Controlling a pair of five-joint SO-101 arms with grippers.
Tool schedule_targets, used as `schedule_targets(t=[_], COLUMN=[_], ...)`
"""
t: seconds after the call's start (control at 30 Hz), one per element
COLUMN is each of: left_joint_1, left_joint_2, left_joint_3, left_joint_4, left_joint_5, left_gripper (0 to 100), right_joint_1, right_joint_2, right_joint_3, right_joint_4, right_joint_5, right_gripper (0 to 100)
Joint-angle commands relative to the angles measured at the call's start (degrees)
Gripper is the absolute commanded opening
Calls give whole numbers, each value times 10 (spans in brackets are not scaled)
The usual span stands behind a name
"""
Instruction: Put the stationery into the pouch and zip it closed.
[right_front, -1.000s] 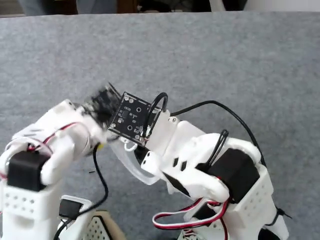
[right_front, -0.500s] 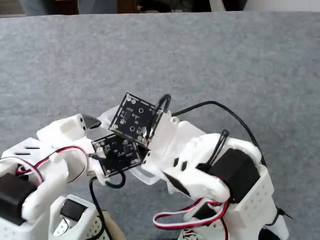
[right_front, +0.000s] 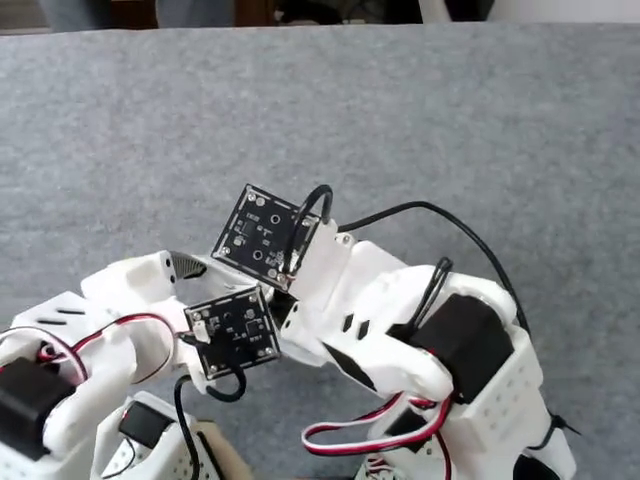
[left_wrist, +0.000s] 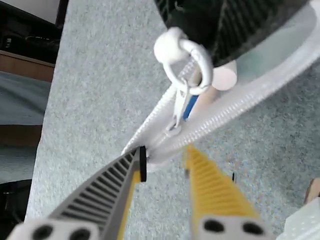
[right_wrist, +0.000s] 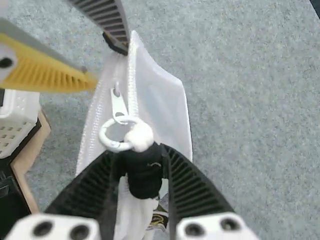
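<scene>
Gaping translucent pouch (right_wrist: 161, 102), white zipper (right_wrist: 133, 70), right tool (right_wrist: 140, 153) pinching black tag (right_wrist: 145, 176)

pouch (right_wrist: 152, 97) lies on worktop (right_front: 450, 120), under both wrists. left gripper (left_wrist: 165, 156) sits at pouch's end, that end between its fingers. right gripper (right_wrist: 141, 152) farther along the zip, clamped on zip pull (right_wrist: 119, 134). stationery (left_wrist: 191, 104) inside pouch.

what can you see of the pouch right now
The pouch is white, translucent and soft, lying on the grey table. Its white zipper is open past the slider, which sits near one end and carries a ring pull with a ball. A blue item shows inside. The left gripper, open, straddles that end; the right gripper is shut on the black tag beside the ring.
</scene>
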Motion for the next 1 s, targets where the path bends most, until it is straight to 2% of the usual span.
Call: schedule_targets(t=[0.0,0.07,0.13,0.37,0.57,0.7,0.9,0.97], left_joint_1=[18,19,19,19,19,22,108,122], left_joint_2=[9,9,9,9,9,14,14,14], left_joint_3=[67,79,87,83,-12,-95,-182,-218], left_joint_4=[8,8,8,8,9,9,10,10], left_joint_5=[-3,-1,1,76,178,271,402,424], left_gripper=[70,26,31,28,28,27,27,30], right_joint_1=[0,0,5,112,163,176,178,178], right_joint_2=[2,2,2,2,3,3,3,2], right_joint_3=[3,3,3,-69,-116,-164,-188,-189], right_joint_4=[8,8,8,7,6,6,6,6], right_joint_5=[-7,-7,-7,-5,-7,-7,-7,-7], right_gripper=[13,13,13,13,13,13,13,13])
